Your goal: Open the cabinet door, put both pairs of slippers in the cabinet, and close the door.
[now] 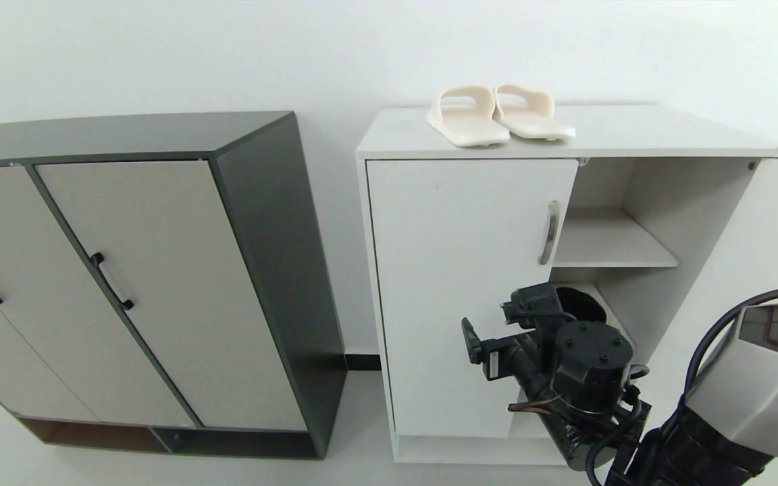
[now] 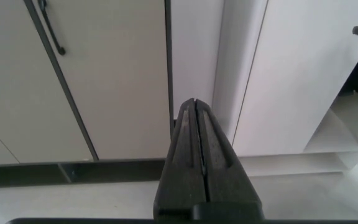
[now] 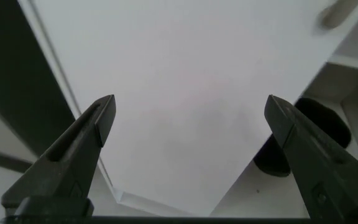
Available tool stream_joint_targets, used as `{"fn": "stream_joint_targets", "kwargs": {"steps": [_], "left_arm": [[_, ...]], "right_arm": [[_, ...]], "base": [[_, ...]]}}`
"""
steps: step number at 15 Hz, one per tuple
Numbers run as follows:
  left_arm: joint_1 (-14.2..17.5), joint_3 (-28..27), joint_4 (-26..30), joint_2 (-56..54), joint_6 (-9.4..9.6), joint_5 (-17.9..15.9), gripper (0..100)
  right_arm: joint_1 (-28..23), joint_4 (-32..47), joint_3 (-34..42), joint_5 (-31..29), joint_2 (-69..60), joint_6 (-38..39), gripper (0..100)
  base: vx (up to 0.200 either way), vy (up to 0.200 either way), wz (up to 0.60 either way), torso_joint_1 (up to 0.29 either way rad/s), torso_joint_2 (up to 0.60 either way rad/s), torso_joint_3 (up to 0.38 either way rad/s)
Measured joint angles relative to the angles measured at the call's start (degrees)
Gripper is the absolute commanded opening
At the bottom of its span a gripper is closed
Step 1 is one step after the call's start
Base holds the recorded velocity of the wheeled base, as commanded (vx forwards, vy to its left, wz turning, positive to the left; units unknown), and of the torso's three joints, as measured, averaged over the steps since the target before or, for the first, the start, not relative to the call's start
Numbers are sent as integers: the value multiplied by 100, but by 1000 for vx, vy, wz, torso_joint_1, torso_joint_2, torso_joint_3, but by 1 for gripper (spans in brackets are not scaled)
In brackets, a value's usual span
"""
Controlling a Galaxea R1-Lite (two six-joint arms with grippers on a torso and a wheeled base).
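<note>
A cream pair of slippers [image 1: 499,114] lies on top of the white cabinet [image 1: 666,131]. The cabinet's right half stands open, showing a shelf [image 1: 608,239]. A black pair of slippers [image 1: 581,302] sits in the lower compartment below it, also seen in the right wrist view [image 3: 319,134]. The left door [image 1: 460,283] with its metal handle [image 1: 550,231] is closed. My right gripper [image 1: 497,324] is open and empty, close in front of that door's lower part [image 3: 185,93]. My left gripper [image 2: 194,134] is shut on nothing, low, facing the gap between the two cabinets.
A dark cabinet [image 1: 254,223] with beige doors and black handles [image 1: 111,280] stands left of the white one, a narrow gap [image 1: 345,270] between them. The wall is right behind both. Open floor [image 1: 362,432] lies in front.
</note>
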Motion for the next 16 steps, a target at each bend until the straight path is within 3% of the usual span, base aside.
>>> {"fn": "stream_joint_targets", "kwargs": {"steps": [16], "left_arm": [[0, 0, 2, 0, 5, 0, 0]], "right_arm": [[16, 16, -48, 7, 52, -7, 100]], "base": [[0, 0, 0, 173, -492, -321]]}}
